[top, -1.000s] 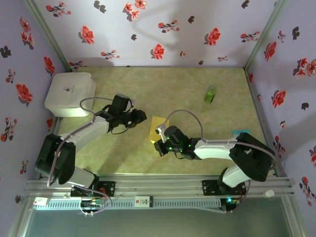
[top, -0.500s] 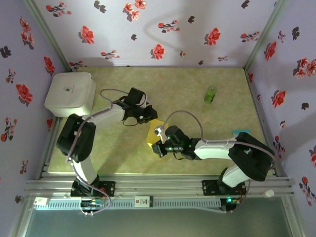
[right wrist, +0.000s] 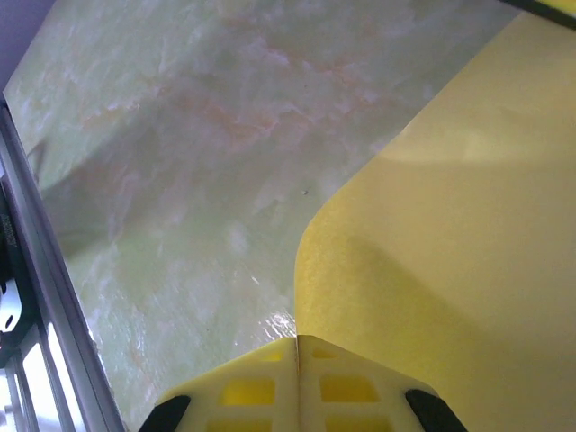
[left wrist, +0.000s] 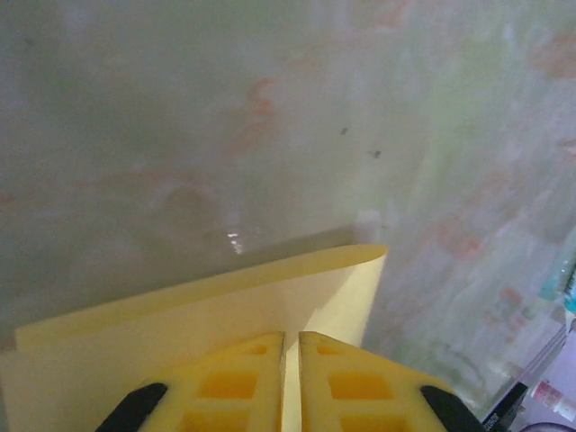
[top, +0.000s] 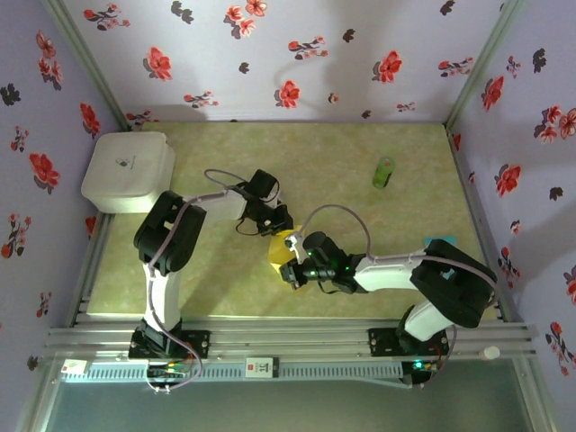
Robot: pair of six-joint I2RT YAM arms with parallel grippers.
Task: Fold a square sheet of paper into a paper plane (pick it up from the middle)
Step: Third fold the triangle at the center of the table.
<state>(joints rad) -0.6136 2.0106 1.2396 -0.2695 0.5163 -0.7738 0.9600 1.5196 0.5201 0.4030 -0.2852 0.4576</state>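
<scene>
Your left gripper (left wrist: 291, 335) pinched nearly shut on yellow paper (left wrist: 207, 310) (its curled edge shows just ahead). Your right gripper (right wrist: 296, 340) clamped shut on paper's near edge. Paper sits at middle of table (top: 225, 279), between both.

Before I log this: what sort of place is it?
Probably a staged robot test booth: floral walls box in a green table, and left arm and right arm are bolted to a metal rail at its edge.
</scene>
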